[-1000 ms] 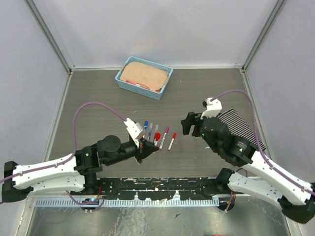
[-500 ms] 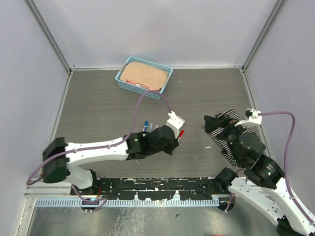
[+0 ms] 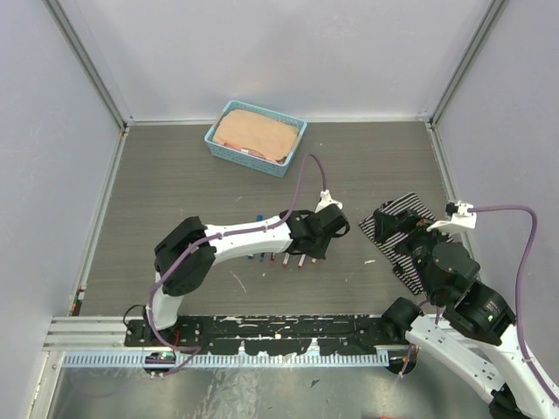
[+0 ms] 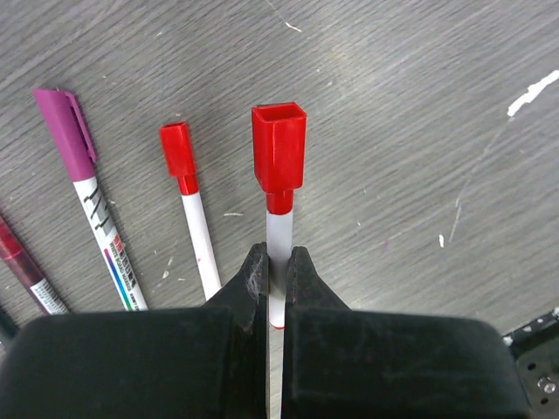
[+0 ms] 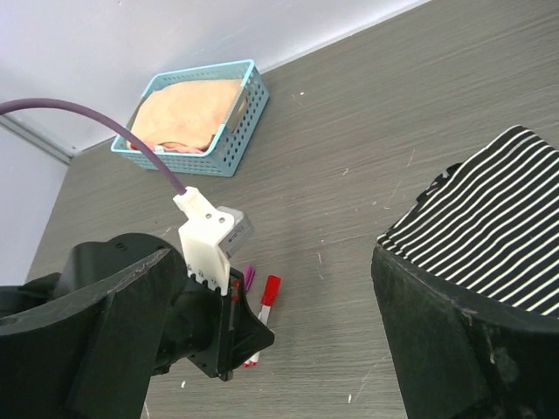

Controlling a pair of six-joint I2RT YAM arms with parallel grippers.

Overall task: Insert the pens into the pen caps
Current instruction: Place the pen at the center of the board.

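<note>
In the left wrist view my left gripper (image 4: 278, 262) is shut on the white barrel of a pen with a red cap (image 4: 279, 157) on its far end. Beside it on the table lie another red-capped pen (image 4: 194, 227), a magenta-capped pen (image 4: 87, 196) and a maroon one (image 4: 24, 272) at the frame's edge. From above, the left gripper (image 3: 316, 237) covers the right end of the pen row (image 3: 279, 260). My right gripper (image 5: 271, 257) stands wide open with nothing between its fingers, above the table to the right of the held pen (image 5: 270, 292).
A light blue basket (image 3: 220, 145) holding a tan cloth stands at the back. A black-and-white striped cloth (image 3: 410, 208) lies on the right, partly under my right gripper (image 3: 384, 229). The left arm (image 3: 236, 237) stretches across the middle of the table.
The left arm has reached rightward along the pen row, its gripper staying shut. The right arm has pulled back to the right over the striped cloth, and its jaws have opened wider.
</note>
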